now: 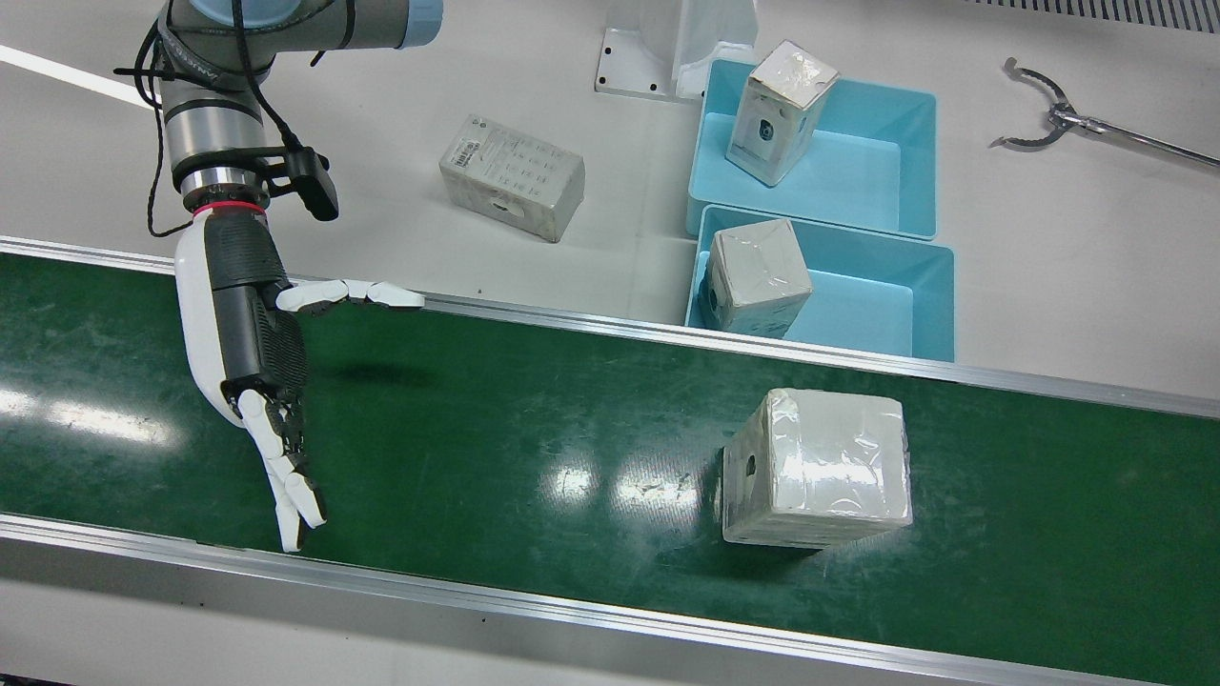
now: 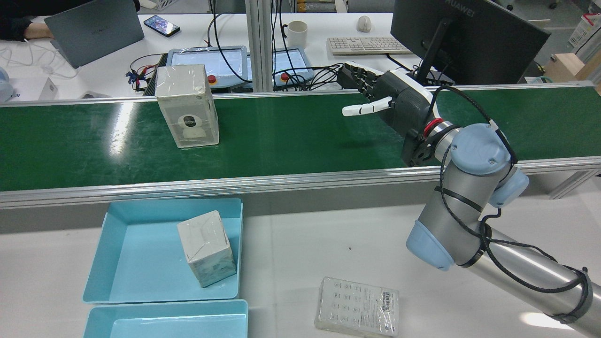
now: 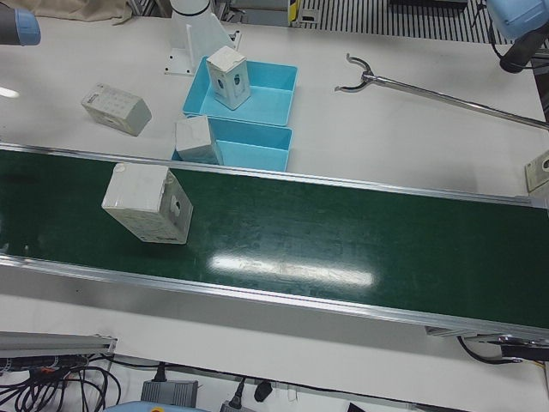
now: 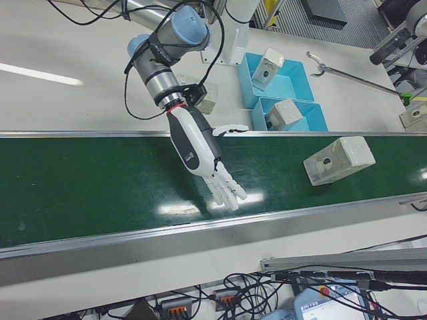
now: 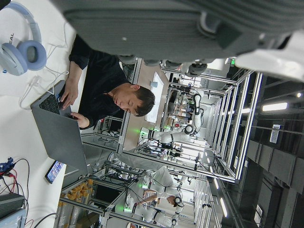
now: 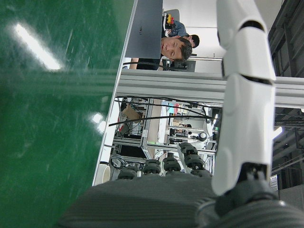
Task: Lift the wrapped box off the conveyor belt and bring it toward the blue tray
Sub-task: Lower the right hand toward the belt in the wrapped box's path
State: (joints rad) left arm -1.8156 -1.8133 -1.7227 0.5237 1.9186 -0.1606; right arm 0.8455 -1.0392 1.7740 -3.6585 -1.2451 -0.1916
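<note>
In the front view, the right hand [image 1: 250,353] hangs over the left of the green belt [image 1: 534,419], fingers spread wide and holding nothing, ready for the wrapped box [image 1: 815,467] at lower right. In the rear view, that box sits upper left on the belt, just above the blue tray [image 2: 136,277]. The left hand view shows mostly the room past its blurry edge; that hand is open.

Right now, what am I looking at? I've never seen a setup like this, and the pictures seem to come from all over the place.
It is a robot arm ending in a humanlike right hand, open and holding nothing, above a green conveyor belt. One wrapped box stands on the belt, apart from the hand. Two blue trays on the table beside the belt each hold a similar box; a flat box lies nearby. Four pictures come from fixed cameras in front, behind and at both corners. Two sideways ones come from cameras on the hands.
</note>
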